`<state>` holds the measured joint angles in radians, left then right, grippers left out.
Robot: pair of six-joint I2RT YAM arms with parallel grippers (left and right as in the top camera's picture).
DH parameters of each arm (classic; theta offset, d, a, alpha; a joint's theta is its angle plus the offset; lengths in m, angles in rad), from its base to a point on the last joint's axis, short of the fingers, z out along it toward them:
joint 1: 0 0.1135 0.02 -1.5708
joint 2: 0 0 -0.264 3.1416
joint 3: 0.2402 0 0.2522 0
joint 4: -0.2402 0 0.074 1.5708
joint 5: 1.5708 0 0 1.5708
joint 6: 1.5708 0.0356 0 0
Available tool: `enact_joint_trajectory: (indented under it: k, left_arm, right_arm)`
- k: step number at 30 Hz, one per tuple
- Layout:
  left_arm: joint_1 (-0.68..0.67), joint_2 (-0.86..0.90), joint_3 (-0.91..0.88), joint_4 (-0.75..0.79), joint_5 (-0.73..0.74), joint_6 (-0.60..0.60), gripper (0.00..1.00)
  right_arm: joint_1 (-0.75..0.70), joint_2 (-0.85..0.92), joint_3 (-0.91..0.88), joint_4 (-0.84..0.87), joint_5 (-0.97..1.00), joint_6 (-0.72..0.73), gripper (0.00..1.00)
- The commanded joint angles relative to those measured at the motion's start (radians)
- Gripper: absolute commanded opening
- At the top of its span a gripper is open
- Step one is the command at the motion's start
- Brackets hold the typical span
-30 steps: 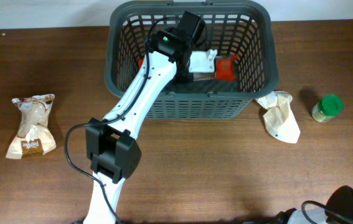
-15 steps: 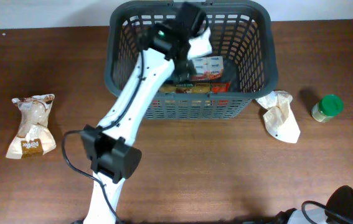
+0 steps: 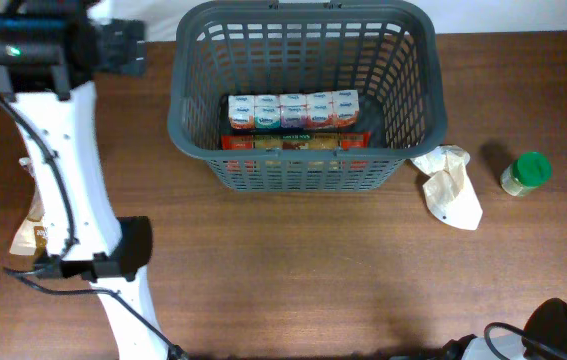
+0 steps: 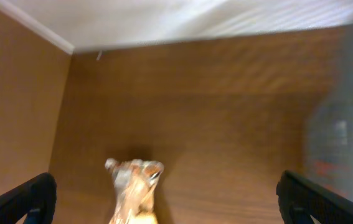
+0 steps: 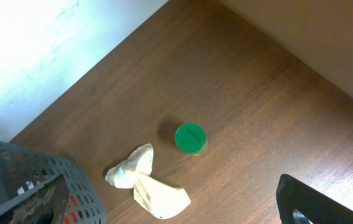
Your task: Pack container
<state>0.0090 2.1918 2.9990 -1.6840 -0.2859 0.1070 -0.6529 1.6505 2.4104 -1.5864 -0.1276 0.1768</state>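
Observation:
The dark grey slotted container (image 3: 188, 120) stands at the back middle of the table. In it lie a row of small white cartons (image 3: 291, 110) and a red and orange pack (image 3: 298, 142). My left gripper (image 3: 115, 46) hangs high over the table's far left corner, away from the container. In the left wrist view it (image 4: 173, 210) is open, with a brown snack bag (image 4: 132, 190) on the table far below it and the container (image 4: 344, 143) blurred at the right. My right gripper (image 5: 170, 208) is open and empty above a crumpled cream bag (image 5: 148, 186).
The brown snack bag (image 3: 23, 240) lies at the left edge, mostly under the left arm. The cream bag (image 3: 450, 185) lies against the container's right front corner, and a green-lidded jar (image 3: 526, 172) stands right of it. The right arm's base (image 3: 563, 328) shows at the bottom right.
My left gripper opened and left the cartons in the container. It then rose out and swung to the far left corner. The right arm has not moved.

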Motion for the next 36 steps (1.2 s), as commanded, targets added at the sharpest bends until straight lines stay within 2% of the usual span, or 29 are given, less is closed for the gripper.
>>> enact_joint_trajectory:
  k: [1,4,7,10,12,20,24,29,35,36]
  left_arm:
    - [0.122,0.014,-0.159,-0.003,0.047,-0.120,0.99]
    - [0.204,0.014,-0.343,-0.003,0.122,-0.130,0.99]
    - [0.256,0.014,-0.507,-0.003,0.132,-0.119,0.99]
    - [0.326,0.014,-0.704,0.039,0.130,-0.016,0.99]
    - [0.370,0.014,-0.797,0.095,0.134,0.003,0.99]
    - [0.486,0.014,-1.031,0.206,0.130,-0.038,0.99]
    - [0.522,0.015,-1.125,0.283,0.159,0.063,0.99]
    - [0.555,0.015,-1.210,0.370,0.122,0.075,0.99]
    - [0.566,0.015,-1.291,0.509,0.140,0.190,0.99]
    - [0.566,0.015,-1.311,0.551,0.127,0.202,0.96]
  right_arm:
    - [-0.004,-0.006,-0.001,0.003,0.009,-0.003,0.99]
    - [-0.004,-0.006,-0.001,0.003,0.009,-0.003,0.99]
    - [-0.004,-0.006,-0.001,0.003,0.009,-0.003,0.99]
    - [-0.004,-0.006,-0.001,0.003,0.009,-0.003,0.99]
    - [-0.004,-0.006,-0.001,0.003,0.009,-0.003,0.99]
    - [-0.004,-0.006,-0.001,0.003,0.009,-0.003,0.99]
    - [-0.004,-0.006,-0.001,0.003,0.009,-0.003,0.99]
    - [-0.004,-0.006,-0.001,0.003,0.009,-0.003,0.99]
    - [-0.004,-0.006,-0.001,0.003,0.009,-0.003,0.99]
    - [-0.004,-0.006,-0.001,0.003,0.009,-0.003,0.98]
